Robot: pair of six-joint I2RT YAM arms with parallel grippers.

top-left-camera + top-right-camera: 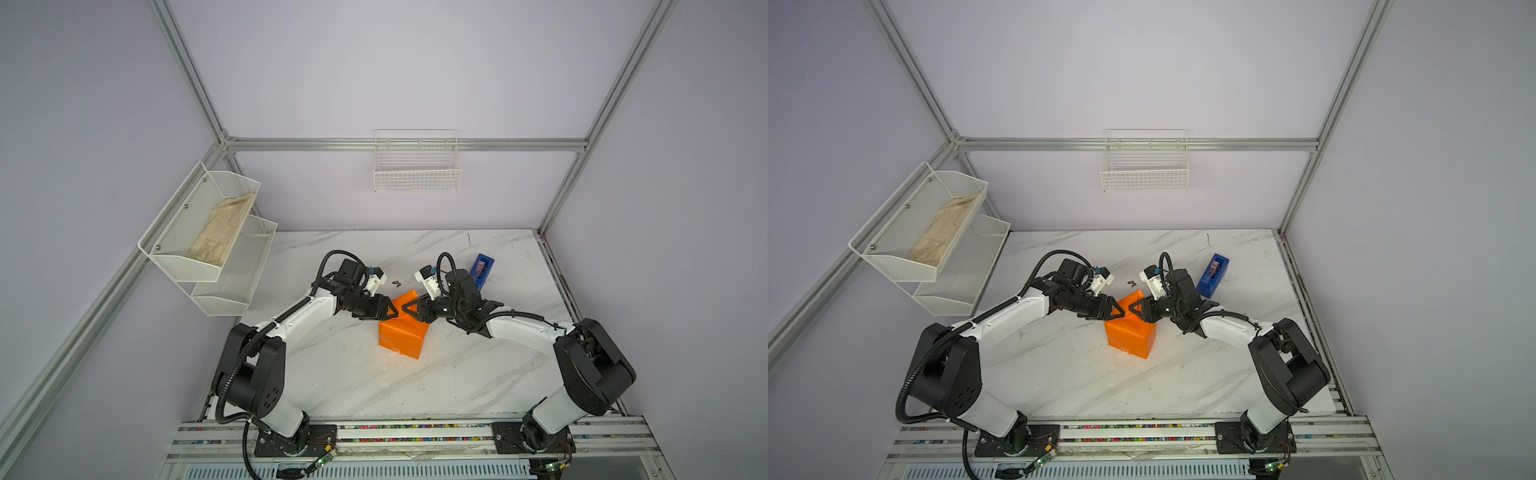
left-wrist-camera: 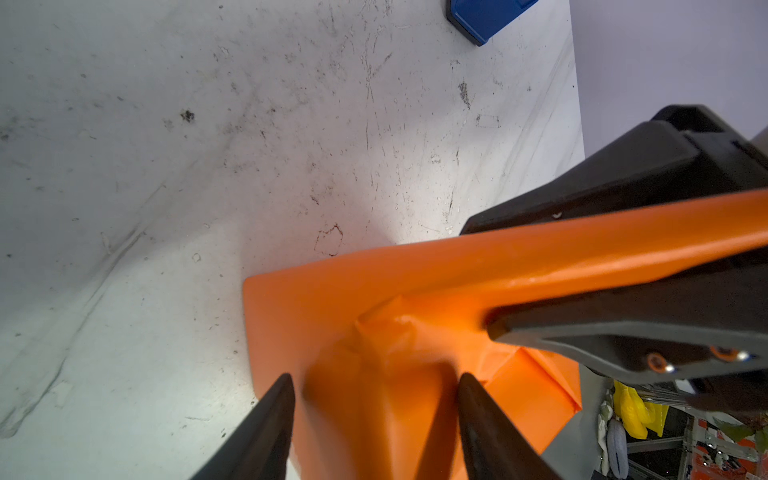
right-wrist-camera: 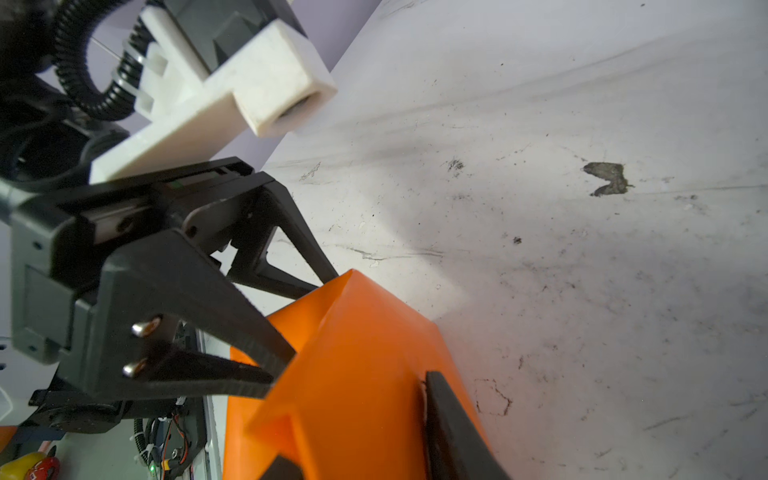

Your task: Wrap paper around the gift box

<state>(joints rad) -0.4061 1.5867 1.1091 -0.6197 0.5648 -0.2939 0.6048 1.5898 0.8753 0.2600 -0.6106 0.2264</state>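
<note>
Marble-patterned tabletop (image 1: 332, 374) inside a lilac-walled, aluminium-framed cell. A wire basket (image 1: 417, 174) and a mesh shelf (image 1: 183, 270) holding a beige cloth (image 1: 220, 228) hang on the walls, well apart from the work. Near the table's middle stands the paper (image 1: 403, 338), formed into an orange cuboid. The gift box is nowhere visible and is judged to lie inside it. Both arms reach to the parcel's far upper edge, where the left gripper (image 1: 390, 309) and right gripper (image 1: 409, 309) nearly meet tip to tip. This is presumably because that end is not yet folded flat and needs one tool to steady it while the other creases. The blue tape dispenser (image 1: 482, 270) sits just beyond the right arm, probably kept within reach for sealing. Both top views give the smooth near faces and the overall layout, but not the jaws' hold. The left wrist view supplies this for the opposite tool: the paper (image 2: 582, 249) rises as a loose flap with one right finger behind it and one in front, though whether they pinch it cannot be told. The right wrist view shows the left fingers (image 3: 249, 345) set apart, tips against the paper (image 3: 365, 332), one at the flap's peak. A firm grip cannot be confirmed.
</note>
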